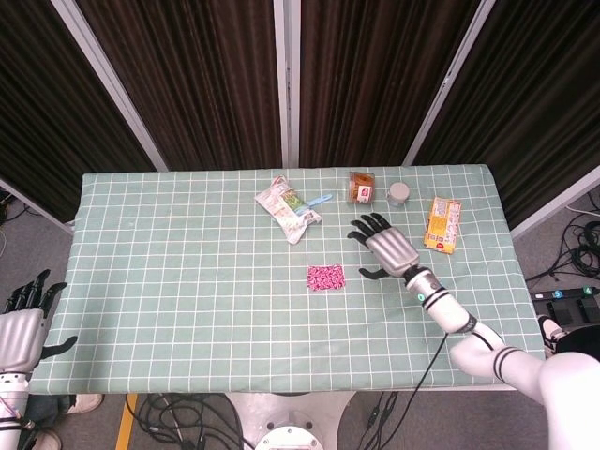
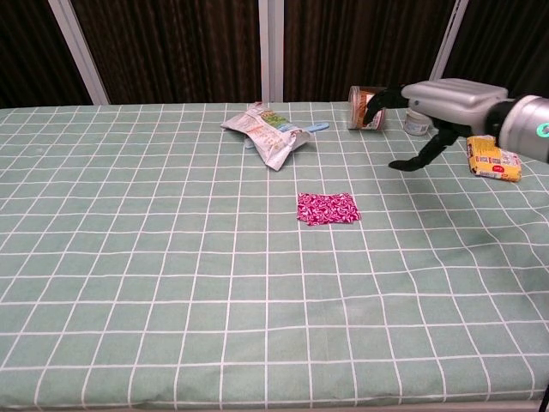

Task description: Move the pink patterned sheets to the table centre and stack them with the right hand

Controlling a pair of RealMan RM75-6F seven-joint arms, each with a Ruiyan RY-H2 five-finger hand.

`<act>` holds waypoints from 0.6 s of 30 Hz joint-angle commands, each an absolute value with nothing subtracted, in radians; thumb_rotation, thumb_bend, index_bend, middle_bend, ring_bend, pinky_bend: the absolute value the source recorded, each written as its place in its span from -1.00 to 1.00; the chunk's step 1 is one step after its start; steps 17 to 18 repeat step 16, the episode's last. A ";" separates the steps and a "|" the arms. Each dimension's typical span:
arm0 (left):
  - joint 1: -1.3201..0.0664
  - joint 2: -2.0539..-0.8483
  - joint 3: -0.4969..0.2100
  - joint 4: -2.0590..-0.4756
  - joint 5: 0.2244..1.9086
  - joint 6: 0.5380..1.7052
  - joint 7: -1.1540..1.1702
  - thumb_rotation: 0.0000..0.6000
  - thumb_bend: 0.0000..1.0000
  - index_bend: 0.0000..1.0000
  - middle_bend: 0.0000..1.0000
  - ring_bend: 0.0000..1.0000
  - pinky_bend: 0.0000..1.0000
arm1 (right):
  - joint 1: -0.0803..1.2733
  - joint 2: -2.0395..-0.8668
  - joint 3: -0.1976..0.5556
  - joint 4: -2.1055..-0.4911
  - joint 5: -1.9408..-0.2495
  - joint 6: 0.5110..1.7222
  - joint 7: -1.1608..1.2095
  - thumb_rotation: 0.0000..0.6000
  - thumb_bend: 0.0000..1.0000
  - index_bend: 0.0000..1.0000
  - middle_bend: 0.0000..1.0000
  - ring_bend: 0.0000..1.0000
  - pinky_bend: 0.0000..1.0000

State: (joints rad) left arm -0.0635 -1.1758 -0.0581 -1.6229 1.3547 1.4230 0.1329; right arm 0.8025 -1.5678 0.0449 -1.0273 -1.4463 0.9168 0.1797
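The pink patterned sheets [image 1: 325,277] [image 2: 327,209] lie flat in one small pile near the middle of the green checked table [image 1: 187,281], with nothing touching them. My right hand [image 1: 385,247] [image 2: 433,105] hovers to the right of the pile and above the cloth, fingers spread, holding nothing. My left hand [image 1: 23,319] hangs off the table's left edge, low and empty, fingers apart; the chest view does not show it.
A crumpled snack bag [image 1: 288,207] [image 2: 267,130] with a light blue stick lies behind the pile. A brown jar [image 1: 361,187] [image 2: 367,95], a small white pot [image 1: 398,194] and a yellow packet [image 1: 442,224] [image 2: 493,157] sit at the back right, close to my right hand.
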 commanded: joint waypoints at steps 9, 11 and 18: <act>-0.091 -1.185 -0.078 -1.650 1.352 1.416 0.169 1.00 -0.96 -0.54 -0.75 -0.78 -0.75 | 0.411 -1.209 0.000 -1.552 -1.349 1.309 0.017 0.68 -0.63 -0.62 -0.87 -1.00 -0.94; -0.096 -1.188 -0.081 -1.654 1.353 1.415 0.174 1.00 -0.96 -0.54 -0.75 -0.78 -0.75 | 0.375 -1.190 -0.013 -1.580 -1.378 1.358 0.011 0.66 -0.64 -0.62 -0.87 -1.00 -0.94; -0.095 -1.201 -0.081 -1.642 1.362 1.431 0.171 1.00 -0.96 -0.53 -0.75 -0.78 -0.75 | 0.302 -1.170 -0.026 -1.623 -1.424 1.453 -0.008 0.68 -0.63 -0.62 -0.87 -1.00 -0.95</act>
